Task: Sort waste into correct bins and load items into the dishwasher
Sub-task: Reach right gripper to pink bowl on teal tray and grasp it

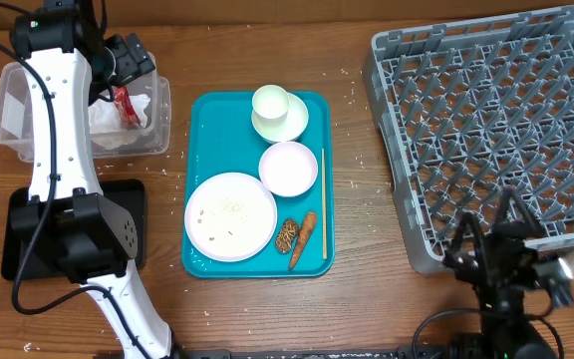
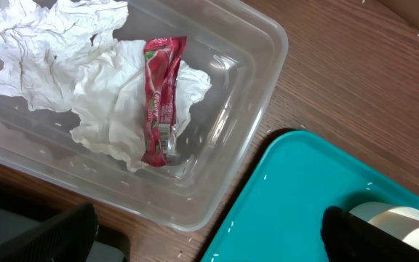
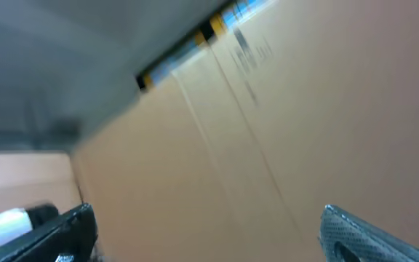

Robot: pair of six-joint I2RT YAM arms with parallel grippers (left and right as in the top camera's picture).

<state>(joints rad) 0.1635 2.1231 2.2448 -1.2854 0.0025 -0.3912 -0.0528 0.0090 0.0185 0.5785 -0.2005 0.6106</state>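
Note:
The clear tub [image 1: 8, 110] at the back left holds crumpled white paper [image 2: 86, 87] and a red wrapper [image 2: 161, 98]. My left gripper [image 2: 209, 233] is open and empty above the tub's right end [image 1: 133, 70]. The teal tray [image 1: 207, 120] carries a large white plate [image 1: 230, 216] with rice grains, a white bowl [image 1: 288, 168], a white cup [image 1: 270, 103] in a bowl, a brown food lump [image 1: 287, 234], an orange carrot stick [image 1: 303, 239] and a wooden chopstick [image 1: 323, 204]. The grey dish rack [image 1: 486, 110] stands at the right. My right gripper [image 3: 206, 233] is open and empty, facing away from the table.
The black tray [image 1: 133, 194] lies at the front left under the left arm's base. Rice grains are scattered on the wooden table around the teal tray. The right arm [image 1: 511, 264] sits folded at the rack's front edge.

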